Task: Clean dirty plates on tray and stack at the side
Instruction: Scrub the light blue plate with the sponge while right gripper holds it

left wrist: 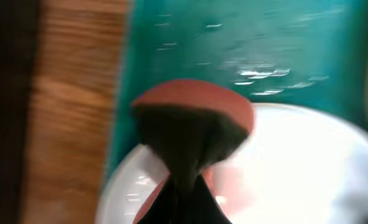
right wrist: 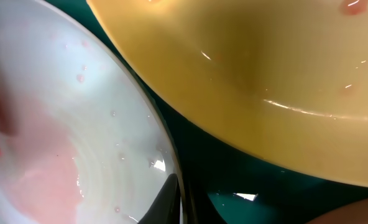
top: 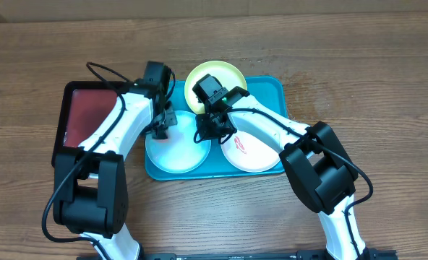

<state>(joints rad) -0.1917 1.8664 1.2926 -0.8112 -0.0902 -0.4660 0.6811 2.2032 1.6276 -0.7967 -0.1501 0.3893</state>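
From overhead we see the large turquoise rectangular plastic tray (top: 272,90) in the middle of the wooden table (top: 358,65). It carries the light blue round plastic plate (top: 174,155) near left, the white round plastic plate (top: 257,160) near right with a red smear, and the yellow-green round plastic plate (top: 225,72) jutting past the far rim. The left gripper (top: 161,130) and right gripper (top: 208,131) both work over the light blue one, near each other, so we judge the arms could collide. In the blurred left wrist view, the fingers are closed on what looks like a reddish-topped dark pad (left wrist: 193,115) at that plate's rim. Pressing there could tip the plate. In the right wrist view a dark fingertip (right wrist: 168,199) sits at the light blue rim, jaws closed, seemingly pinching it. The rim carries droplets and could slip free, and a jolt might knock the yellow-green plate just beside it.
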